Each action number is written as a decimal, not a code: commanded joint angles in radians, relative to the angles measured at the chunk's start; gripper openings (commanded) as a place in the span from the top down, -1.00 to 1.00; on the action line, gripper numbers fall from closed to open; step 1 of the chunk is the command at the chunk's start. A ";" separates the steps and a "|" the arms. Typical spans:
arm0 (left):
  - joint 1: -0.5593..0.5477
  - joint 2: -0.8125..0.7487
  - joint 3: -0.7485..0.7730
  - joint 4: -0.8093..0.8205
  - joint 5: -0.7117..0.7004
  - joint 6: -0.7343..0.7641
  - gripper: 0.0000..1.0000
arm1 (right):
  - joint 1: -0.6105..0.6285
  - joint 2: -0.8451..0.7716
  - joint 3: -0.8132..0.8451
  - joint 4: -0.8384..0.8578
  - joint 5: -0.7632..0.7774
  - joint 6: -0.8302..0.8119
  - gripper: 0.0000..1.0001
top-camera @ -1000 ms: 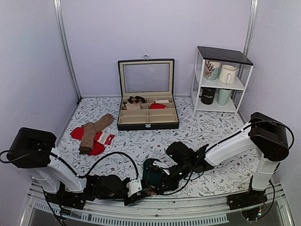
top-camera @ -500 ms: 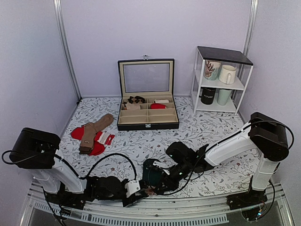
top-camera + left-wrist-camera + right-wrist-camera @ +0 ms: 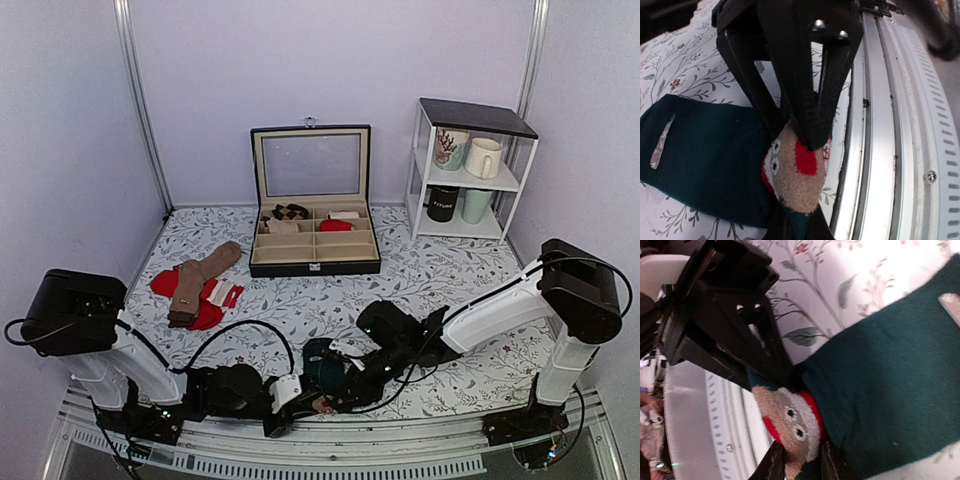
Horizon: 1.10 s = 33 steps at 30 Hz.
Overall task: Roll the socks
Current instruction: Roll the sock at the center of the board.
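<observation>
The dark teal socks [image 3: 320,366] lie bundled near the table's front edge, between both grippers. In the left wrist view the teal fabric [image 3: 705,150] ends in a tan, red and white patterned tip [image 3: 797,175]. My left gripper [image 3: 799,227] is shut on that end from below, and my right gripper's black fingers [image 3: 812,120] are opening around it from above. In the right wrist view my right gripper [image 3: 801,465] is opening around the patterned tip [image 3: 790,420], with the teal body [image 3: 890,380] to the right and the left gripper [image 3: 725,325] just beyond.
The metal rail [image 3: 330,440] runs just in front of the socks. Tan socks [image 3: 200,275] lie on red socks [image 3: 165,282] at mid left. An open black compartment box [image 3: 315,262] stands at the back, and a white shelf with mugs [image 3: 465,175] at the back right.
Both grippers stay on the sock end. The left wrist has shifted slightly and the right arm has moved a little sideways.
</observation>
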 commanded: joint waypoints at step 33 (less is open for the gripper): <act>0.139 0.112 -0.015 -0.137 0.337 -0.254 1.00 | 0.277 -0.077 -0.238 0.395 0.714 -0.456 0.34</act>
